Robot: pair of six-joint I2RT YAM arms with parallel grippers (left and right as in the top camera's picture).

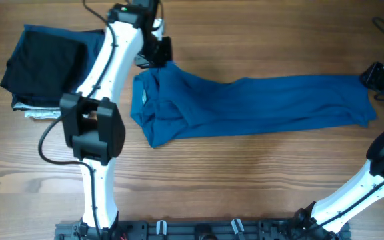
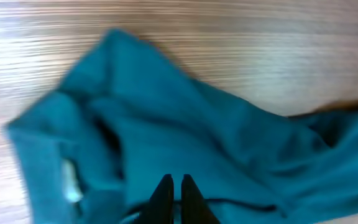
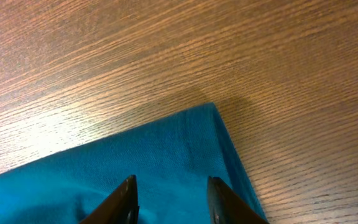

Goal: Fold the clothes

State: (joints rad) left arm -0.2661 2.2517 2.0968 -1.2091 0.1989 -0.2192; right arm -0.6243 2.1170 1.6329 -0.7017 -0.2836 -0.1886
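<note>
The blue T-shirt [image 1: 259, 103] lies folded into a long band across the table, collar end at the left. Its small label [image 1: 143, 100] shows inside the collar, and also in the left wrist view [image 2: 70, 180]. My left gripper [image 1: 157, 50] is at the shirt's far left corner. In the blurred left wrist view its fingers [image 2: 173, 180] are closed together just above the rumpled shirt [image 2: 197, 137], with no fabric seen between them. My right gripper [image 1: 379, 79] is at the shirt's right end. Its fingers [image 3: 171, 183] are open over the flat corner of the shirt [image 3: 154, 162].
A stack of folded black and dark navy garments [image 1: 45, 67] sits at the far left of the table, with a folded white-grey garment [image 1: 39, 113] under its front edge. The left arm reaches across beside this stack. Bare wooden table [image 1: 245, 173] lies in front of the shirt.
</note>
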